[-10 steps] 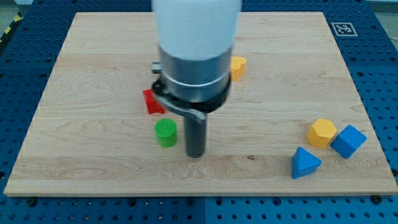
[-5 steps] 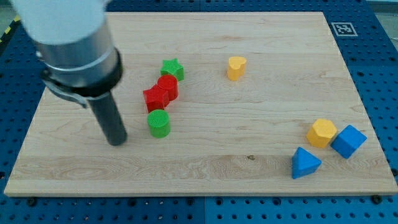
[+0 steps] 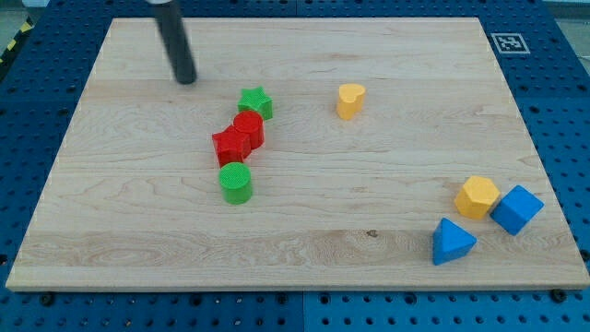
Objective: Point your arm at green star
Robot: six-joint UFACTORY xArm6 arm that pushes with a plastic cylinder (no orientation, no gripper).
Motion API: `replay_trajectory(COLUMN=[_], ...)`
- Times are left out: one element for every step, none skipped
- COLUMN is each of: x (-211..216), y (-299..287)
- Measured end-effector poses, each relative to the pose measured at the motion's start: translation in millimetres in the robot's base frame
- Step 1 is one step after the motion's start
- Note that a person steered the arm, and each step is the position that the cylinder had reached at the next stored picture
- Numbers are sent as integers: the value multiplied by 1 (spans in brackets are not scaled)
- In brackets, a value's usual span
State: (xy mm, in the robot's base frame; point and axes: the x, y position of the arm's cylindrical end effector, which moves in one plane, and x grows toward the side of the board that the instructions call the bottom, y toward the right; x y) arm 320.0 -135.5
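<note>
The green star lies on the wooden board, left of the middle. My tip is up and to the left of the star, a short gap away, not touching it. Just below the star a red cylinder and a red star-like block sit in a touching diagonal row. A green cylinder stands below them.
A yellow heart-like block lies right of the green star. At the lower right sit a yellow hexagonal block, a blue cube-like block and a blue triangular block. A printed marker is at the top right corner.
My tip swept from the board's lower middle to the left, then up to the upper left beside the green star. The green cylinder shifted slightly left; the arm no longer hides the blocks.
</note>
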Motion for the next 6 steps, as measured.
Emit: replay_trajectory(x=[-5, 19, 47, 52, 55, 71], y=[80, 131, 132, 132, 132, 132])
